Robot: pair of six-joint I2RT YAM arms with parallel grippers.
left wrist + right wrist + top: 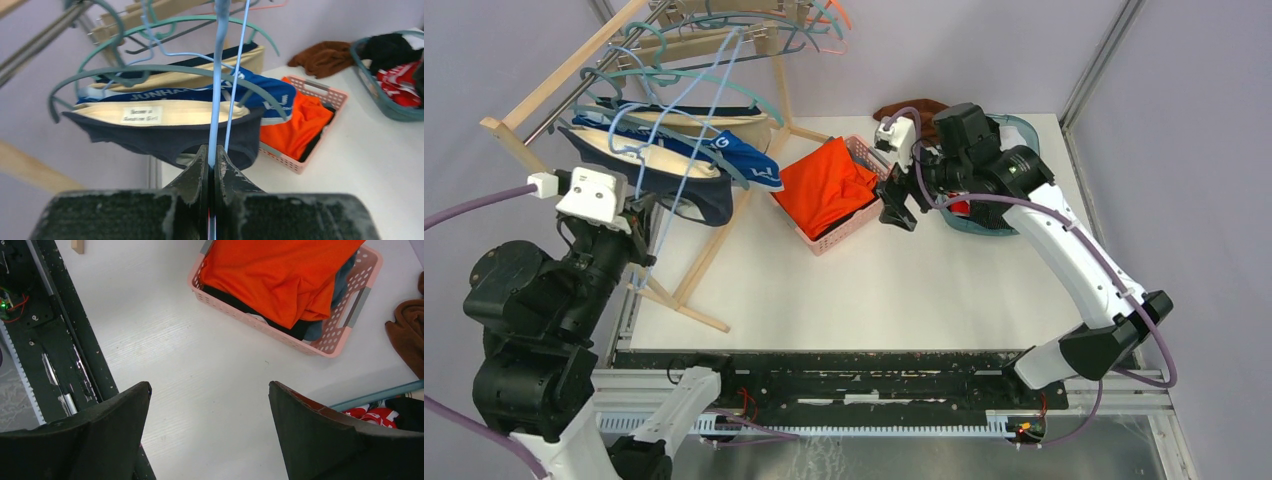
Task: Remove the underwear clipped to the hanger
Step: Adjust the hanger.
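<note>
- Left wrist view: the left gripper point(212, 156) is pinched tight on a thin light blue strand point(218, 100), not on cloth, just below the underwear point(165, 137).
- The underwear hangs in a bunch under the teal hangers point(150, 68) on the wooden rack point(524, 105), over at the left edge of the table point(874, 300).
- Right gripper point(207, 405) is spread wide with nothing in it, over bare table near the pink basket point(320, 347) and well apart from the rack.
- My worry: tug that strand and I reckon the whole tangle of hangers comes along, or the rack tips, and the clips don't let go.
- Nothing's steadying the rack either.
- Waistbands run long-ways side to side in that wrist view, roughly level, and the crotch ends droop down toward the fingers.
</note>
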